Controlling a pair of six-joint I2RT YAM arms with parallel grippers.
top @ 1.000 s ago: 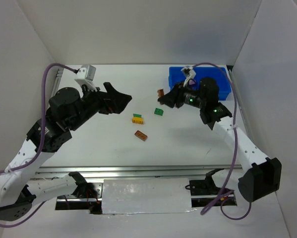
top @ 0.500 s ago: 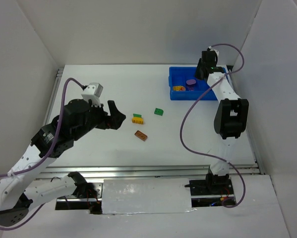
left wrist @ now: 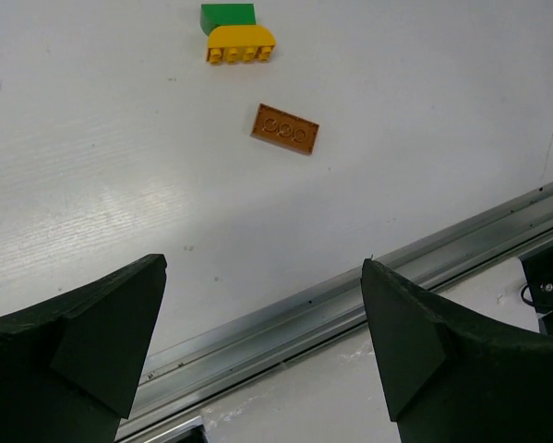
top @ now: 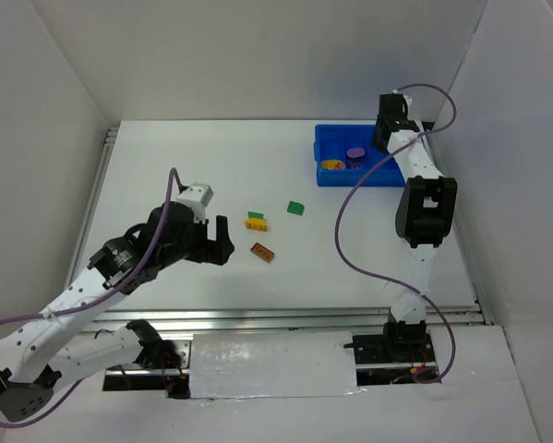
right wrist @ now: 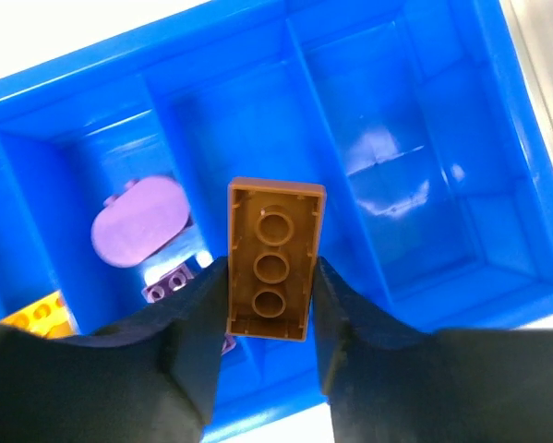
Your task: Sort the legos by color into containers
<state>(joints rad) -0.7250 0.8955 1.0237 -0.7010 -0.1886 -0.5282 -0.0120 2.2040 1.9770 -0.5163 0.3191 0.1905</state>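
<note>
My right gripper (right wrist: 269,277) is shut on a brown-orange lego (right wrist: 274,260), held underside up over the blue tray's containers (right wrist: 414,185). In that tray lie a round purple piece (right wrist: 139,221), a small purple brick (right wrist: 170,288) and a yellow one (right wrist: 41,314). Seen from above, the right gripper (top: 385,132) hangs over the tray's (top: 396,173) far side. On the table lie a brown-orange lego (top: 262,251), a yellow lego (top: 256,223) with a green piece (top: 255,214) against it, and a green square (top: 296,208). My left gripper (top: 219,242) is open, left of the brown lego (left wrist: 285,128).
A metal rail (left wrist: 368,295) runs along the table's near edge, just below the left fingers (left wrist: 110,323). White walls close in the table on three sides. The right arm's purple cable (top: 350,203) loops over the table beside the tray.
The right arm carried the brown lego from mid-table to above the blue tray. The left arm drew toward the near edge, its open gripper now beside the brown lego on the table.
</note>
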